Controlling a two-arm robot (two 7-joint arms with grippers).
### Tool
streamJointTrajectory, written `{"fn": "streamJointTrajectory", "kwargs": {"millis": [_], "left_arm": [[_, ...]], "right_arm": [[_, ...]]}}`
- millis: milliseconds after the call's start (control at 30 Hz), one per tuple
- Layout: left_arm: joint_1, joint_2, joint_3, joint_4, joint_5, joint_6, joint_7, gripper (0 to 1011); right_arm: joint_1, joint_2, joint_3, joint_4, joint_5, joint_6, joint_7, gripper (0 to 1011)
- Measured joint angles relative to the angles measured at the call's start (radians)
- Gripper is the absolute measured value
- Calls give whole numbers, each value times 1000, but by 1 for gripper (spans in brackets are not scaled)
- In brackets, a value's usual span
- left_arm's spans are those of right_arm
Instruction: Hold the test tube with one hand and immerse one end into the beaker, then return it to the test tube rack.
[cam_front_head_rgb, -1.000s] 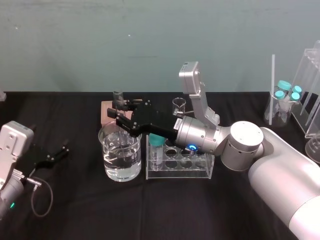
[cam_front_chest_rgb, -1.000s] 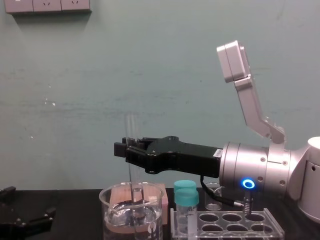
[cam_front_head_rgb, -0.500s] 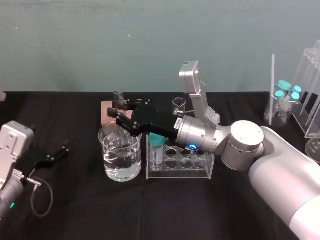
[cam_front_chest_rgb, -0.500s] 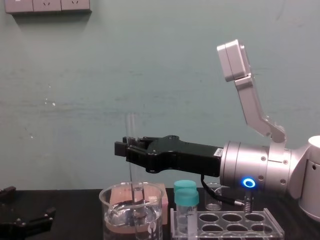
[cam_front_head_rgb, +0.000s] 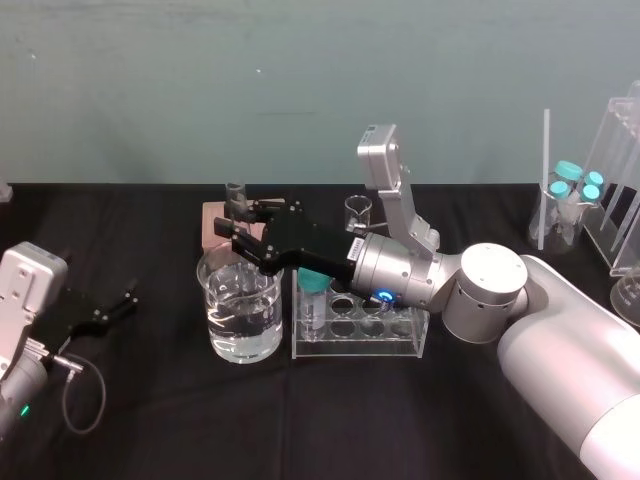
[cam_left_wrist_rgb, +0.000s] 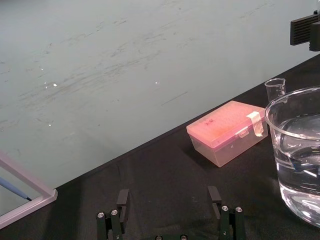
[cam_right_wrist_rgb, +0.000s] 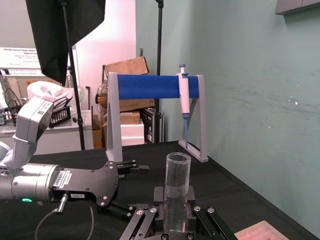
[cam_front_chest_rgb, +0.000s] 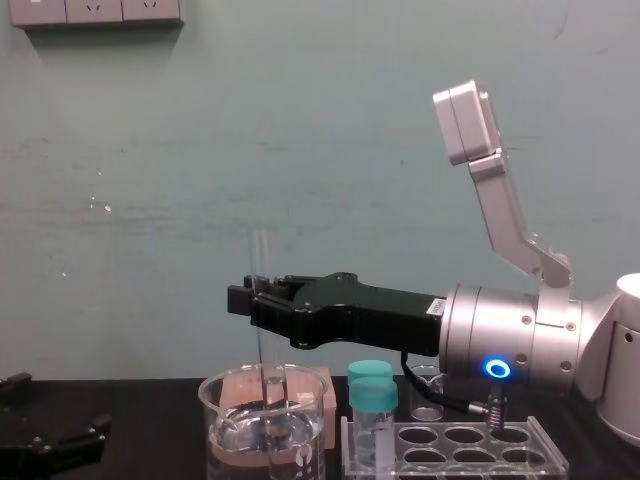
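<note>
- The test tube (cam_front_chest_rgb: 262, 258), the beaker (cam_front_head_rgb: 226, 335) and the rack (cam_front_head_rgb: 360, 346) are clear and colourless.
- The right pincer (cam_front_head_rgb: 240, 222) is black; its arm (cam_front_head_rgb: 560, 340) is white and silver, with a glowing blue ring (cam_front_chest_rgb: 495, 368).
- The left pincer (cam_front_head_rgb: 125, 303) is black.
- The vial caps (cam_front_chest_rgb: 371, 384) are teal.
- The box (cam_left_wrist_rgb: 226, 131) is pink.
- The bench (cam_front_head_rgb: 300, 420) is black, the wall (cam_front_head_rgb: 200, 80) pale green.
</note>
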Motion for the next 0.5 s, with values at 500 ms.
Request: {"fn": "streamJointTrajectory", "kwargs": {"millis": [500], "left_arm": [[0,0,0,0,0,0,0,1000]], "right_arm": [[-7,6,-1,-13,0,3,-4,242]]}}
